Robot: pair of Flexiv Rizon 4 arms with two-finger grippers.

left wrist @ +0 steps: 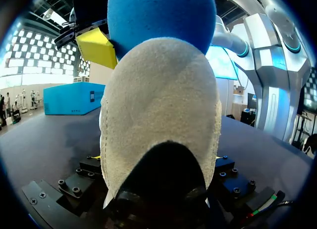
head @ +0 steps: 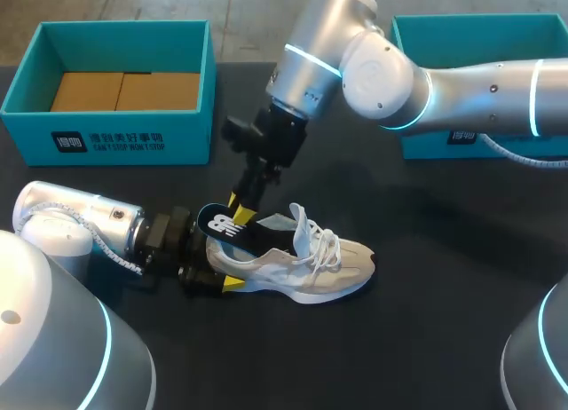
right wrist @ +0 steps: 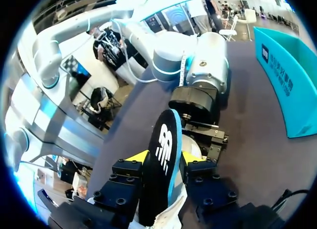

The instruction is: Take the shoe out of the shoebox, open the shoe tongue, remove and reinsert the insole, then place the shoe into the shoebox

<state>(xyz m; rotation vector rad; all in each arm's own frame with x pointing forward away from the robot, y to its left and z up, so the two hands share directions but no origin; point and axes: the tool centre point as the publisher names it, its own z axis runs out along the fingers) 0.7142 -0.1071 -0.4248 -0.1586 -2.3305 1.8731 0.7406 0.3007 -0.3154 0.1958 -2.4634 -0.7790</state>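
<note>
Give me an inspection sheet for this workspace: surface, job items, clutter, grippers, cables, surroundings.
Surface: dark table, no spills seen.
Job's things: pale shoe resting on its sole on the table; black insole standing partly out of its opening; teal left shoebox holding brown cardboard; teal right shoebox at the far edge, contents hidden.
Clutter: nothing seen.
Grippers: left gripper shut on the shoe's heel; right gripper shut on the insole.
Cables: white cable behind the left gripper, clear of the shoe.
Surroundings: nothing seen reaching over the table.
</note>
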